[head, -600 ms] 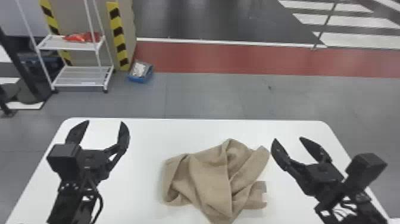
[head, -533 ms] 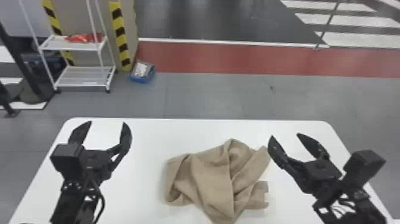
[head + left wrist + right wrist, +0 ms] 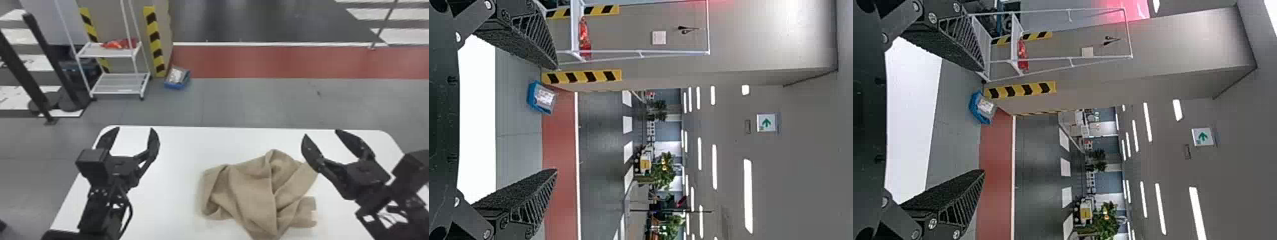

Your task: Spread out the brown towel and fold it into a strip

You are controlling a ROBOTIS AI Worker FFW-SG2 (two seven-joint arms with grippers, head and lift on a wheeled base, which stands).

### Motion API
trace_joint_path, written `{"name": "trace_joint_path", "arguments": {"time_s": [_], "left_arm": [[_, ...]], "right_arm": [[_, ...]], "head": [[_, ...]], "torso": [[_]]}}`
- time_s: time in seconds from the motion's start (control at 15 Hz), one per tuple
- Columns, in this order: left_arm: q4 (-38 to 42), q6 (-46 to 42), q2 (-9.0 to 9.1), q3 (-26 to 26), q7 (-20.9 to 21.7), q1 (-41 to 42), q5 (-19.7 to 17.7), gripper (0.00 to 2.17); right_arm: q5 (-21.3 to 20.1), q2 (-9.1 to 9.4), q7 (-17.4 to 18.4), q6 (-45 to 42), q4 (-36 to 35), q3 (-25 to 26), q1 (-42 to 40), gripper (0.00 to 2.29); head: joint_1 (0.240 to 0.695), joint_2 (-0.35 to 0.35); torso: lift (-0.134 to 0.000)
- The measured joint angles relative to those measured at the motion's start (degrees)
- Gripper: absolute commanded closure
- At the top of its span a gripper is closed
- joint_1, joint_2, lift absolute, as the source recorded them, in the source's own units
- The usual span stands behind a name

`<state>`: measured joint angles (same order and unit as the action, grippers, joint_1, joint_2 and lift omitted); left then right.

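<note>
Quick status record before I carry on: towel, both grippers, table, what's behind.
towel: brown, rumpled in overlapping folds, not yet spread or in a strip
left gripper: open, empty, left of the towel
right gripper: open, empty, near the towel's right edge
table: white, under the towel
behind: white rack with a red item; blue bin on the floor
</note>
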<state>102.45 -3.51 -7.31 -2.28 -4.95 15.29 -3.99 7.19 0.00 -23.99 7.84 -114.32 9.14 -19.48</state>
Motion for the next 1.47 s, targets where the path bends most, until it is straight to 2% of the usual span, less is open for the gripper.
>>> {"name": "trace_joint_path", "arguments": {"time_s": [1.0, 1.27, 1.47], "left_arm": [[-1.9, 0.5, 0.11, -1.1, 0.0, -2.3, 0.0, 0.17], [-2.7, 0.5, 0.11, -1.1, 0.0, -2.2, 0.0, 0.17], [-3.2, 0.4, 0.11, -1.2, 0.5, -2.1, 0.0, 0.17]], "right_arm": [[-0.1, 0.00, -0.5, 0.4, 4.5, 0.1, 3.1, 0.22], [-0.6, 0.00, -5.0, 2.8, 5.4, 0.7, 1.5, 0.28], [-4.8, 0.00, -6.1, 4.6, 5.1, 1.4, -0.6, 0.28]], "head": [[0.695, 0.015], [0.695, 0.027], [0.695, 0.024]], "torso": [[0.000], [0.000], [0.000]]}}
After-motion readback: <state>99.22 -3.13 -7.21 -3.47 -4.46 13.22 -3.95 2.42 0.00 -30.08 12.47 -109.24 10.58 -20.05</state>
